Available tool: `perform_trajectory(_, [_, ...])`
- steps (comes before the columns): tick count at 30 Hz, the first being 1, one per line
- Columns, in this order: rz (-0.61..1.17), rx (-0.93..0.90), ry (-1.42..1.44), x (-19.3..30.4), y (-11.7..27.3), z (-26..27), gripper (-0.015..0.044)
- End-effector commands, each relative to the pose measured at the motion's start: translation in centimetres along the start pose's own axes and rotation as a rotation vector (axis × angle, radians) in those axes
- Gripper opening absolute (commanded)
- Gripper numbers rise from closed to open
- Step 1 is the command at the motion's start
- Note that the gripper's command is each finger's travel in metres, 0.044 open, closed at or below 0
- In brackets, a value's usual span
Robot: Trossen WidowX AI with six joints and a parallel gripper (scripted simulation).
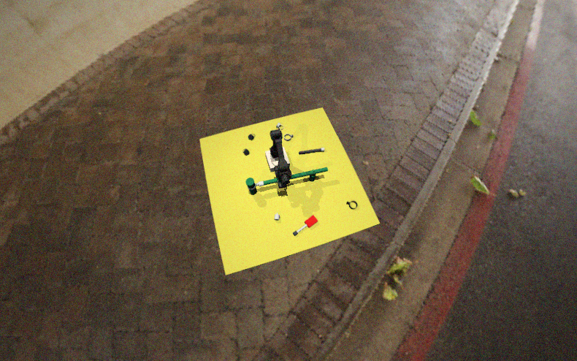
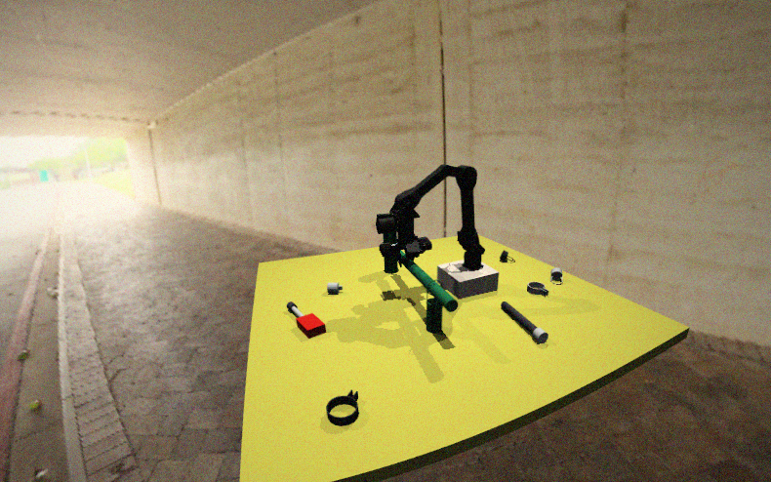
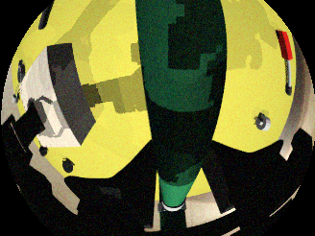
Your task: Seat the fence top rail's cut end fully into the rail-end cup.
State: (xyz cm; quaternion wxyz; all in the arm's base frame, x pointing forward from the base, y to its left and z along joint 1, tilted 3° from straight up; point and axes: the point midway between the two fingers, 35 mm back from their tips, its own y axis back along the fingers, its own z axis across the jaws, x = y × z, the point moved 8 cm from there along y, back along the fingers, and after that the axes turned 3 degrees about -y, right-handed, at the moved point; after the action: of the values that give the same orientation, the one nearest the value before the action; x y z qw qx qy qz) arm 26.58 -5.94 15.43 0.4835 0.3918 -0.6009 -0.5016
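The green rail (image 1: pixel 304 173) (image 2: pixel 423 281) (image 3: pixel 184 91) runs level from the small green post (image 1: pixel 312 177) (image 2: pixel 434 318) to the big green post (image 1: pixel 251 186) (image 2: pixel 390 263). My gripper (image 1: pixel 283 183) (image 2: pixel 399 254) is shut on the rail between the posts; in the wrist view its dark fingers stand on both sides of the rail. The pale rail-end cup (image 1: pixel 260 183) is beside the big post, in line with the rail; its white rim shows at the rail's far end in the wrist view. The rail's depth in the cup cannot be told. The brace band is too small to make out clearly.
On the yellow board (image 1: pixel 218 152) (image 2: pixel 292 378) lie a red block with a handle (image 1: pixel 311 221) (image 2: pixel 310 325), a small white cap (image 1: pixel 277 217) (image 2: pixel 333 288), a black ring clamp (image 2: pixel 342 421) and a dark tube (image 1: pixel 310 151) (image 2: pixel 520 320). The arm's pale base (image 2: pixel 472 284) stands behind the rail.
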Motion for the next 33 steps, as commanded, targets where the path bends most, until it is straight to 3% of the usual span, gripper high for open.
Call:
perform_trajectory(1, [0.012,0.003,0.0,0.4,0.0,0.0,0.0])
perform_trajectory(33, [0.013,0.003,0.0,1.7,-0.2,0.0,0.0])
